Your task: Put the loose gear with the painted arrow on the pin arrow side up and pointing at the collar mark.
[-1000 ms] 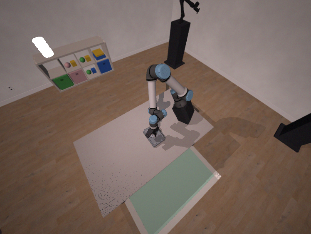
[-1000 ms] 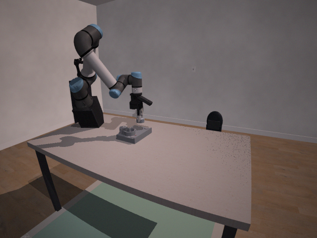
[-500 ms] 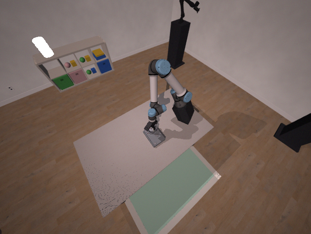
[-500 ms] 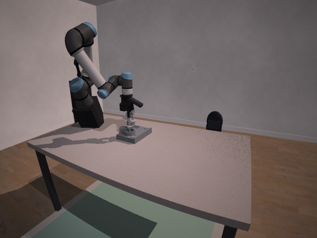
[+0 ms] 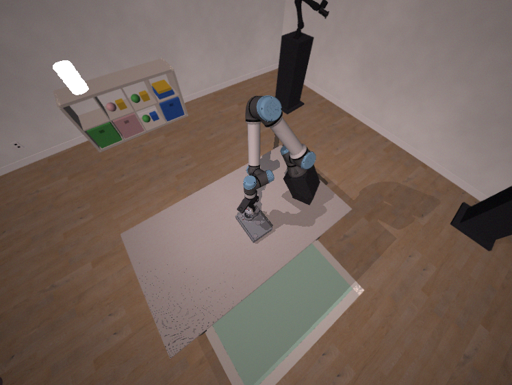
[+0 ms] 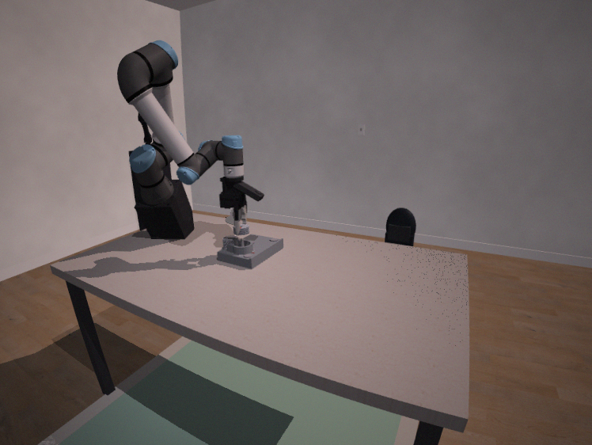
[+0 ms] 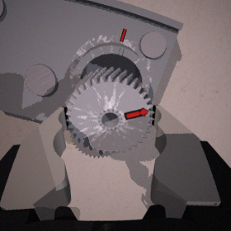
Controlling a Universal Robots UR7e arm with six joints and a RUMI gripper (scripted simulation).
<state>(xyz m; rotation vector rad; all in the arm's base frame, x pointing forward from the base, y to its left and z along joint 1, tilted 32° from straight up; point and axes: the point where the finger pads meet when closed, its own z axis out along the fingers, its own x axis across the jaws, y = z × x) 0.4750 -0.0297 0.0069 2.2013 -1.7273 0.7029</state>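
Hand point(image 7: 110, 117) clamped on grey toothed gear point(image 7: 108, 120) with red arrow point(image 7: 136, 114), above ringed grey collar point(image 7: 108, 51), off its red mark point(image 7: 122, 35).

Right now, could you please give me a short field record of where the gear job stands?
pincer: shut on the gear
gear: arrow side up, above the base, not seated
arrow: points to the wrist view's right
collar mark: red line at collar's far edge; arrow not aligned
base: on the table

gear point(image 7: 108, 120) shiny metal; table point(image 6: 306, 306) matt; floor point(image 5: 61, 231) wood
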